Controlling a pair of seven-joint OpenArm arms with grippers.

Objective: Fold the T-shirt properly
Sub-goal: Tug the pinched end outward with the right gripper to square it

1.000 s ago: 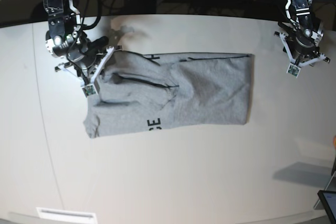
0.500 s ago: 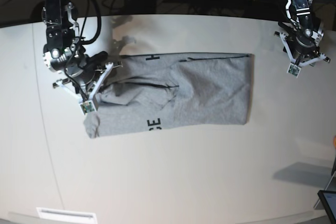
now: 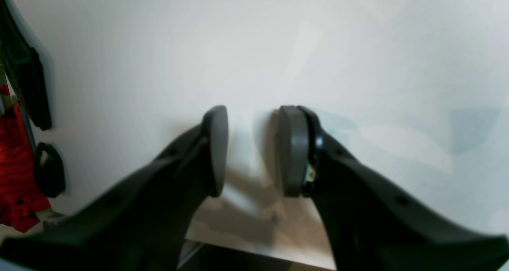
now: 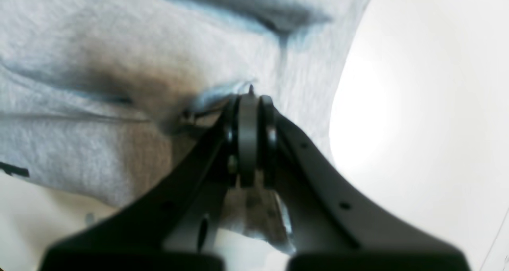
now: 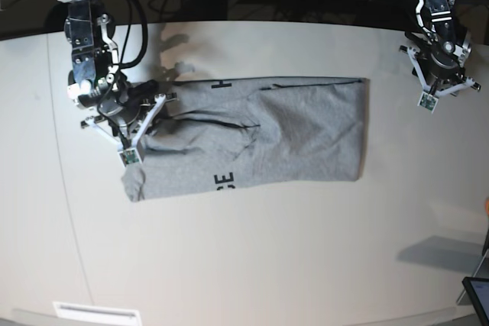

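The right claw [image 5: 131, 143] has dragged the T-shirt [image 5: 290, 131] edge down-table, pinched closed.

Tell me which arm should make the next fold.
Right: the right gripper is shut on the heather-grey cotton T-shirt; the left gripper hangs open over bare table.

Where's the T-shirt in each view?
Base: T-shirt at table centre, its left end at the right gripper.
Right wrist: fills upper left, pinched in the shut gripper.
Left wrist: not in it; only the open left gripper.
Shared landmark: white table.
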